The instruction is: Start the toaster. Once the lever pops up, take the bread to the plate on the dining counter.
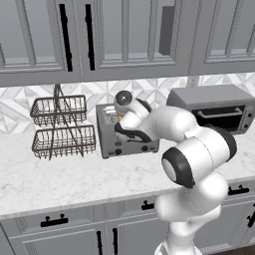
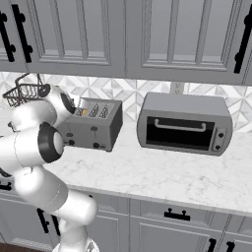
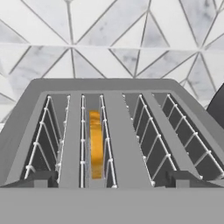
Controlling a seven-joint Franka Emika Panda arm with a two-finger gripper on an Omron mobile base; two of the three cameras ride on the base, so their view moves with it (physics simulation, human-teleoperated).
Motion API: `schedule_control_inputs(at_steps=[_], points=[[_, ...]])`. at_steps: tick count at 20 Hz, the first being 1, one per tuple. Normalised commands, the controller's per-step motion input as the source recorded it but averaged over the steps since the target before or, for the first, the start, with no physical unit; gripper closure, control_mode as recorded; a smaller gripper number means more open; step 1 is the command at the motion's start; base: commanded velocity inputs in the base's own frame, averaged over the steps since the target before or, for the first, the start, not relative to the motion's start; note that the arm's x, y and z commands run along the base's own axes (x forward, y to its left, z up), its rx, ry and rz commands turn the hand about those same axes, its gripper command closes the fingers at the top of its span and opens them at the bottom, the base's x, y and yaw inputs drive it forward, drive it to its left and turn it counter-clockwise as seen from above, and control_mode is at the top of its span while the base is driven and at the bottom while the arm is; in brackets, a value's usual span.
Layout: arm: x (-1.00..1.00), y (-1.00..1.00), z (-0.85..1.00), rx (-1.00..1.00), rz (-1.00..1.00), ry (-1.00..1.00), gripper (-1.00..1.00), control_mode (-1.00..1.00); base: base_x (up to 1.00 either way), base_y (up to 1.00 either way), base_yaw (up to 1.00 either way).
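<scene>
Marble counter carries the toaster, a slice of bread sunk in its second slot. Jaws hang released above its top, gripping nothing.

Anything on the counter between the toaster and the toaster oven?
Nothing: bare marble counter separates toaster and toaster oven in the right base view.

toaster: 1 | bread: 1 | toaster oven: 1 | wire basket rack: 1

Grey upper cabinets w/ black handles; white geometric tile backsplash; marble counter; grey lower cabinets. Wire basket rack far left, toaster oven right.
</scene>
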Motion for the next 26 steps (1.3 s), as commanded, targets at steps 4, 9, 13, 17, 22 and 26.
schedule_control_inputs(at_steps=[4, 9, 13, 17, 22, 26], points=[[0.19, 0.00, -0.09, 0.00, 0.00, 0.01, -1.00, -1.00, 0.00, 0.00, 0.00], [0.03, 0.00, -0.14, 0.00, 0.00, 0.00, -1.00, -1.00, 0.00, 0.00, 0.00], [0.03, 0.00, -0.16, 0.00, 0.00, 0.06, -1.00, -1.00, 0.00, 0.00, 0.00], [0.08, 0.00, -0.17, 0.00, 0.00, 0.06, -1.00, -1.00, 0.00, 0.00, 0.00], [0.08, 0.00, -0.04, 0.00, 0.00, 0.01, -1.00, -1.00, 0.00, 0.00, 0.00], [0.01, 0.00, 0.00, 0.00, 0.00, 0.00, -1.00, -1.00, 0.00, 0.00, 0.00]])
